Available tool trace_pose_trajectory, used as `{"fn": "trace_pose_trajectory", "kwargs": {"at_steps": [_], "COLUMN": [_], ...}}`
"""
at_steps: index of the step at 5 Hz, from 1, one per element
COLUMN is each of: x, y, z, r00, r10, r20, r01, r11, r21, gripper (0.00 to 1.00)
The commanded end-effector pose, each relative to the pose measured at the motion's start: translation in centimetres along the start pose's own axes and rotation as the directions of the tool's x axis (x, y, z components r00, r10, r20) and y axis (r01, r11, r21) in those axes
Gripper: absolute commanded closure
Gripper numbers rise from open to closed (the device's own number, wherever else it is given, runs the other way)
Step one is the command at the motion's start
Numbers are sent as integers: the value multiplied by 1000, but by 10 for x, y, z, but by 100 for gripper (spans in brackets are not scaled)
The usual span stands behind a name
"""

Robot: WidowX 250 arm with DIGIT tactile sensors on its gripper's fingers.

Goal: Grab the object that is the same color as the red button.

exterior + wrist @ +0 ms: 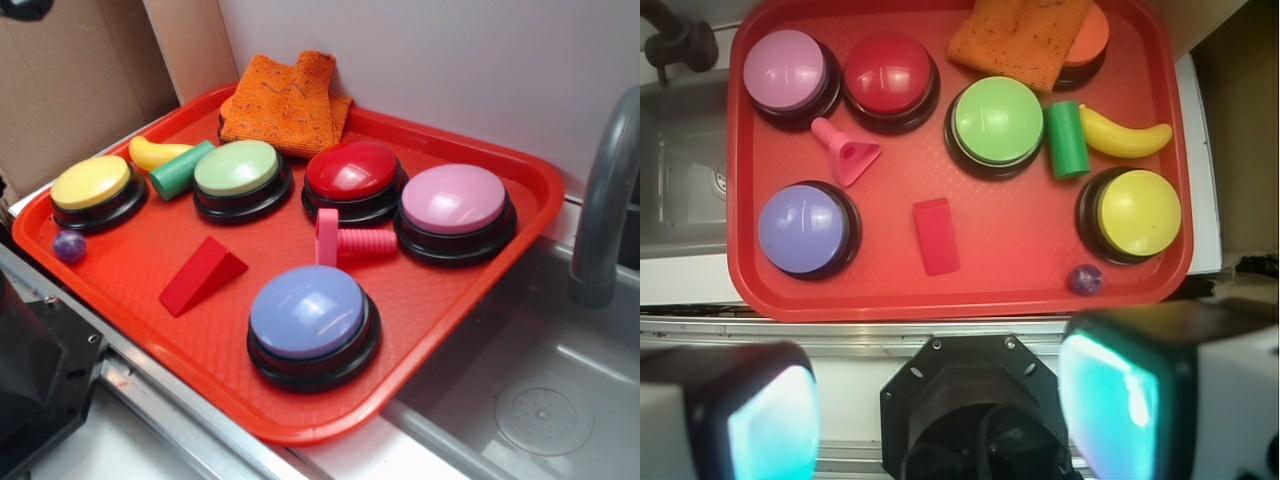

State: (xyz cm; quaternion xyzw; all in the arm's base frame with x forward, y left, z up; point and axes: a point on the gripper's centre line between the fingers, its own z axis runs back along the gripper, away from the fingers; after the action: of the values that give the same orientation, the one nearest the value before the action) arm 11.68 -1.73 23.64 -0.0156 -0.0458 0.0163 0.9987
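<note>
The red wedge block (201,274) lies on the red tray (130,290), in front of the green button and left of the blue-purple button. In the wrist view the wedge (936,236) sits in the tray's near middle. The red button (352,178) stands at the back middle, also in the wrist view (888,78). My gripper (940,415) is open and empty, high above and back from the tray's near edge, over the robot's black base. Its two fingers (765,420) frame the bottom of the wrist view. Only a bit of the gripper shows in the exterior view, at the top left corner.
On the tray: yellow button (94,191), green button (240,178), pink button (455,210), blue-purple button (312,322), pink peg (350,240), green cylinder (180,168), banana (150,152), purple ball (69,246), orange cloth (288,100). Sink and faucet (605,200) at right.
</note>
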Motion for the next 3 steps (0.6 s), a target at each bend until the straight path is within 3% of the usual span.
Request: {"fn": "trace_pose_trajectory", "kwargs": {"at_steps": [1,3], "x": [0,29], "y": [0,-8], "z": [0,-47], "r00": [1000,982], "r10": [0,-167], "r20": [0,85], "r01": [0,162], "r11": [1000,985], "r21": [0,54], "gripper": [0,0]}}
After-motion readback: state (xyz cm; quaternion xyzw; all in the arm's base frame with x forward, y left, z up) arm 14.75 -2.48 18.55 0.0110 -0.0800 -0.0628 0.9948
